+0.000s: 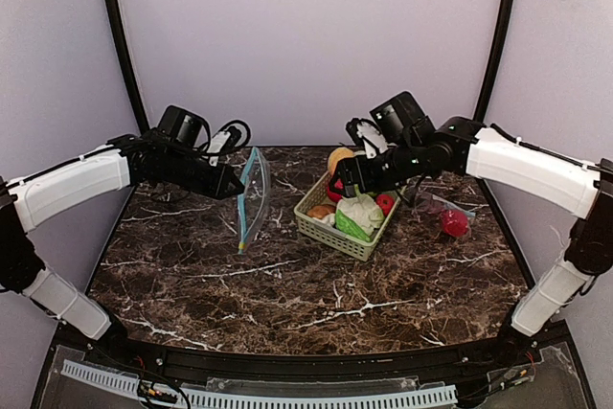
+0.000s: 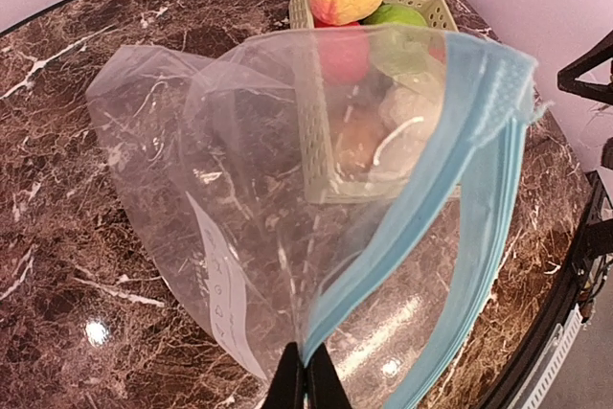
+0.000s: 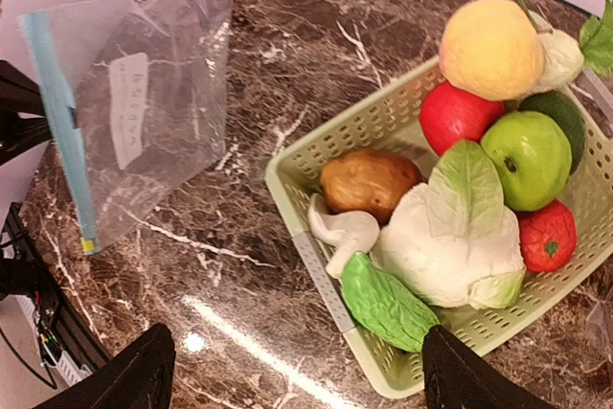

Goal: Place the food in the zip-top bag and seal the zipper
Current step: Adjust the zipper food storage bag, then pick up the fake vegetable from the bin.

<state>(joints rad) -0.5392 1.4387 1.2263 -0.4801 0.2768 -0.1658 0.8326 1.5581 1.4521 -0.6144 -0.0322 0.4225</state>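
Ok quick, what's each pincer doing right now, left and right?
Left pincer: shut on the zip-top bag at its blue zipper edge, holding it up.
Right pincer: open, holding nothing, over the basket.

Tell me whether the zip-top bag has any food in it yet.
Empty. The zip-top bag hangs flat and clear with nothing inside; the food lies in the basket.

Food (image 1: 359,213) in basket (image 1: 330,234), right of bag (image 1: 253,193).
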